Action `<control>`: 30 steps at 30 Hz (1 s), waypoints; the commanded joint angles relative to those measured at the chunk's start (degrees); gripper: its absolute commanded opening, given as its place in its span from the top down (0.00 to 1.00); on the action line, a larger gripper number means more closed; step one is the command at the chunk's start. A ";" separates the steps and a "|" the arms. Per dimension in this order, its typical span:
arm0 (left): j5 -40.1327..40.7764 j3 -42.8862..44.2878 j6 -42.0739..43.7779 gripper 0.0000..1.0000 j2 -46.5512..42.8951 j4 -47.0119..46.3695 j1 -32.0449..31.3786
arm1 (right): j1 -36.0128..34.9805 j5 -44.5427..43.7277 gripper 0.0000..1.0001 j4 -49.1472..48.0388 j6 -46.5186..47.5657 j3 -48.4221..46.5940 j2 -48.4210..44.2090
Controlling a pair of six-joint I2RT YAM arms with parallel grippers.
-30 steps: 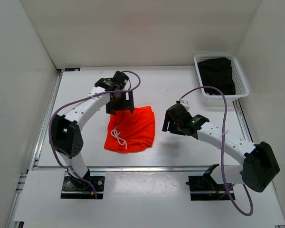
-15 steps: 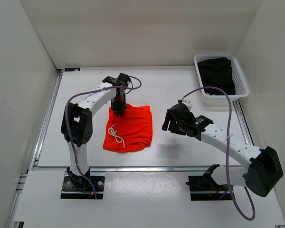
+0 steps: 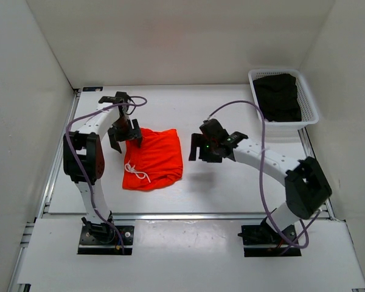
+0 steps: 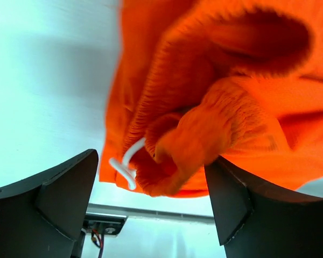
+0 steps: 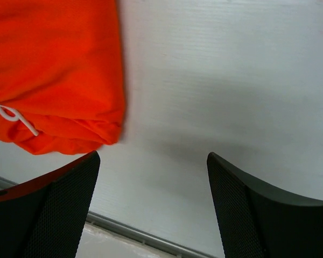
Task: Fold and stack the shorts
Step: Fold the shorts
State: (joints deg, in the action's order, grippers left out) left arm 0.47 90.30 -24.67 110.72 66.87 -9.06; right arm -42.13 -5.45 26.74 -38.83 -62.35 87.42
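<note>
1. Top view: one pair of shorts [image 3: 155, 159] lies folded on the table [image 3: 231, 188], between the two grippers. The left gripper [image 3: 124, 135] sits at its far left corner. The right gripper [image 3: 202, 149] hovers just beside its right edge, not touching. One white basket [image 3: 253, 78], well beyond the right gripper, holds one dark garment [image 3: 278, 94].
2. Left wrist view: the two fingers [image 4: 64, 196] stand wide apart. The bunched orange waistband and one white drawstring [image 4: 124, 161] sit between them, unclamped.
3. Right wrist view: both fingers [image 5: 48, 209] are spread with nothing between them. The shorts lie ahead and to the left, above the left finger.
</note>
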 commanded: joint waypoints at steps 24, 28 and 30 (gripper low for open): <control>-1.68 -0.31 -2.93 0.18 5.21 -7.98 -0.16 | 2.75 4.23 1.00 -8.91 -1.69 -4.47 15.17; -3.72 4.26 -4.77 0.18 8.71 -7.98 -6.92 | 4.68 -3.76 1.00 -6.80 -1.16 2.31 7.43; -4.24 8.12 -6.71 0.18 10.65 -6.85 -8.77 | 6.79 -6.24 1.00 -5.65 -0.55 4.60 4.87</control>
State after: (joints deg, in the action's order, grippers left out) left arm -2.76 94.17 -28.71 119.77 60.84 -15.35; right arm -37.65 -3.51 17.54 -40.07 -59.90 96.07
